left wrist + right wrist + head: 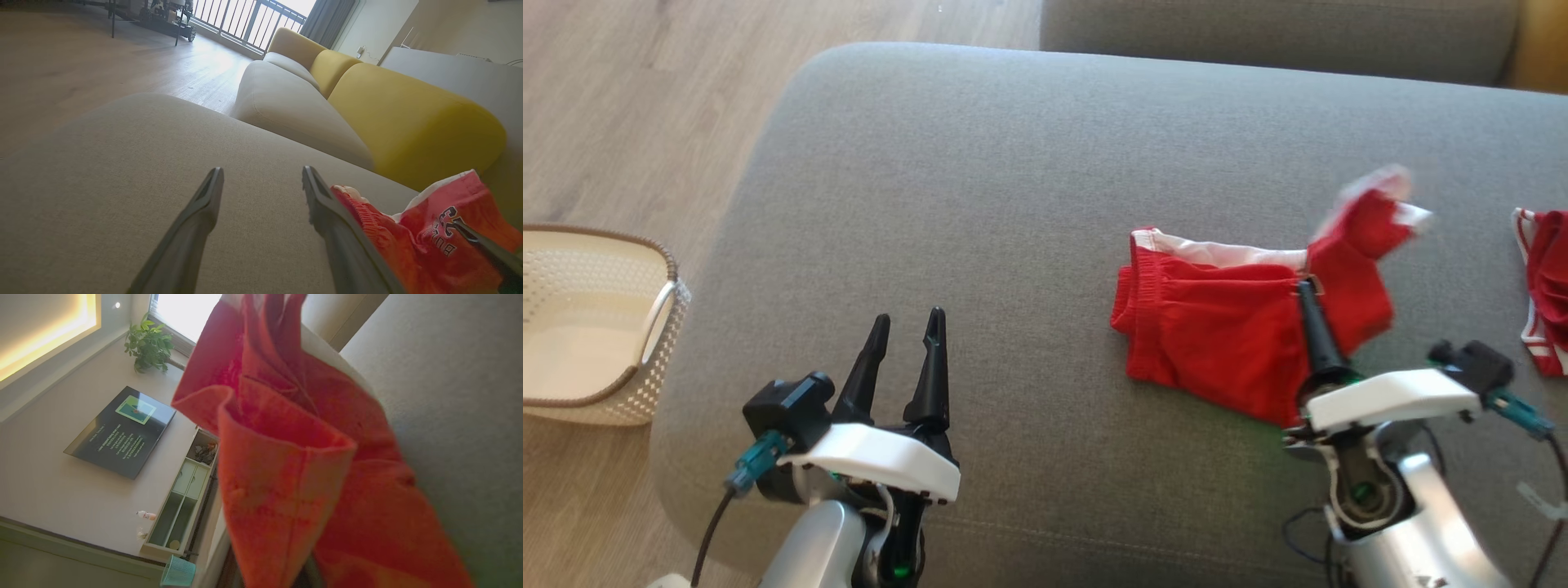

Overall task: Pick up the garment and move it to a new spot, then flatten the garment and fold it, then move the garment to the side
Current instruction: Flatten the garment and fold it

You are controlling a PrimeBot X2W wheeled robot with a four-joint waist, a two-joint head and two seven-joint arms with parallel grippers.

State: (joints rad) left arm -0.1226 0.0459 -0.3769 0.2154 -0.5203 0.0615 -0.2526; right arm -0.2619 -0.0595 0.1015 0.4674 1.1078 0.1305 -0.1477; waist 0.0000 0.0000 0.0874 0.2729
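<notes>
1. Surface: a grey fabric sofa cushion (980, 204) carries the items. A second grey cushion lies beyond it, and yellow backrests (408, 118) run along the sofa in the left wrist view
2. Room: pale wood floor (629, 106) lies to the left of the sofa. A white perforated basket (662, 269) with a brown rim stands on it beside the cushion's left edge. The left wrist view shows a balcony railing (245, 24). The right wrist view shows a wall screen (122, 430) and a potted plant (149, 345)
3. Garment (1217, 335): red cloth with white trim and a white inner face along its far edge. It has a gathered elastic band at its left end and dark printed lettering, seen in the left wrist view. It lies on the right half of the cushion, partly folded over itself
4. Orientation: the long axis runs left to right across the cushion. The elastic end points toward the robot's left. The right end is raised off the cushion, points up and away, and appears blurred
5. Right gripper (1307, 287): fingers closed, pinching the garment at the base of the raised part
6. Left gripper (909, 315): fingers spread apart and holding nothing, over bare cushion, well left of the garment
7. Other item: a second red garment (1547, 278) with white stripes lies at the right edge of the head view, apart from the first
</notes>
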